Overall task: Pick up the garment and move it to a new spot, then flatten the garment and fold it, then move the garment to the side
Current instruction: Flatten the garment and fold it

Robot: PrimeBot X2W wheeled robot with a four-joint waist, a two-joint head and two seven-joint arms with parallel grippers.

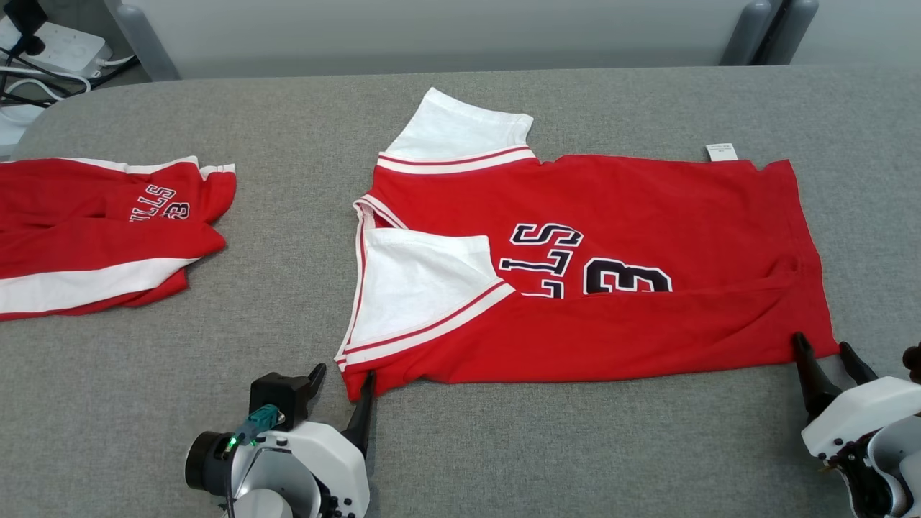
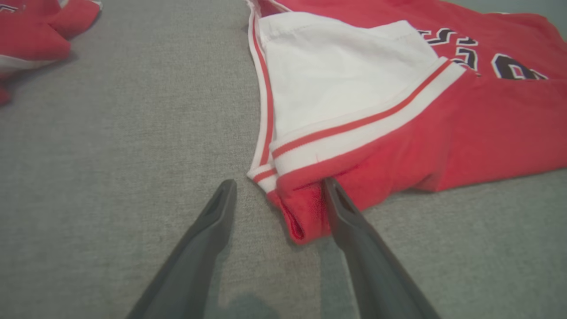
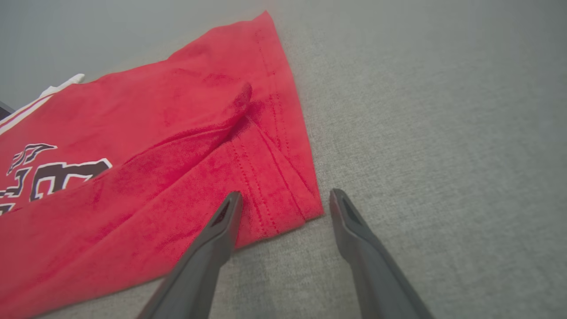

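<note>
A red garment [image 1: 647, 216] with white sleeves and dark lettering lies spread on the grey table, collar end to the left, one white sleeve folded onto its front. My left gripper [image 1: 344, 379] is open at the garment's near left corner; in the left wrist view the left gripper [image 2: 279, 188] straddles that red corner [image 2: 297, 212], one finger against the cloth. My right gripper [image 1: 824, 347] is open at the near right hem corner; in the right wrist view the right gripper [image 3: 285, 199] has the hem corner [image 3: 283, 204] between its fingers, one tip resting on the cloth.
A second red and white garment [image 1: 93, 237] lies crumpled at the table's left edge, also seen in the left wrist view as a red heap [image 2: 35, 35]. A power strip with cables [image 1: 50, 50] sits beyond the far left corner. Bare grey table surface [image 1: 547, 446] runs along the near side.
</note>
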